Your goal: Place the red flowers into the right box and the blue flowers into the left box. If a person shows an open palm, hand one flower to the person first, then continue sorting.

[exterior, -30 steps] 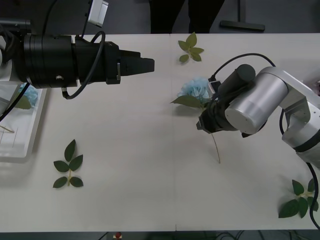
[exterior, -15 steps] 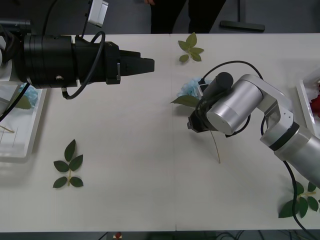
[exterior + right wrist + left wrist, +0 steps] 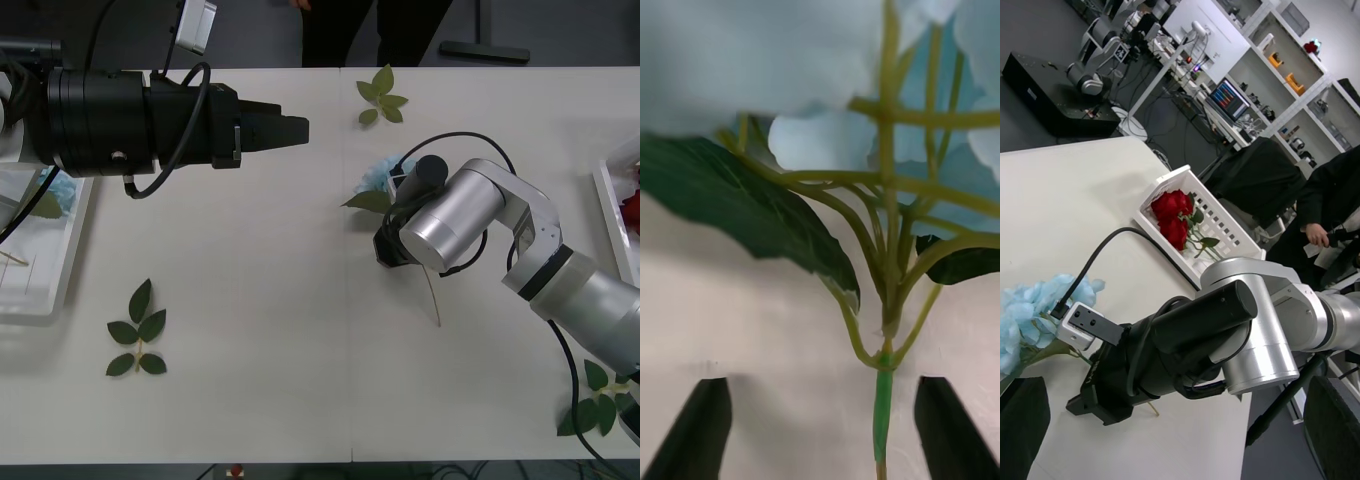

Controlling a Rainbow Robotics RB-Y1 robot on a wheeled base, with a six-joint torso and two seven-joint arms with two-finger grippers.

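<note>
A blue flower (image 3: 388,178) lies mid-bench (image 3: 280,350), the right tool (image 3: 384,250) just before its head, straddling the stem. Red flowers (image 3: 1174,217) lie in the right box (image 3: 1217,225); the left box (image 3: 40,270) sits at the bench's left edge.

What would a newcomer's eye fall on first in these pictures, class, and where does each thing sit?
First, the right claw at the table's middle, open astride the stem of a blue flower lying there. Next, the left claw, held high over the table's left half. Then the red flowers already lying in the right box.
</note>
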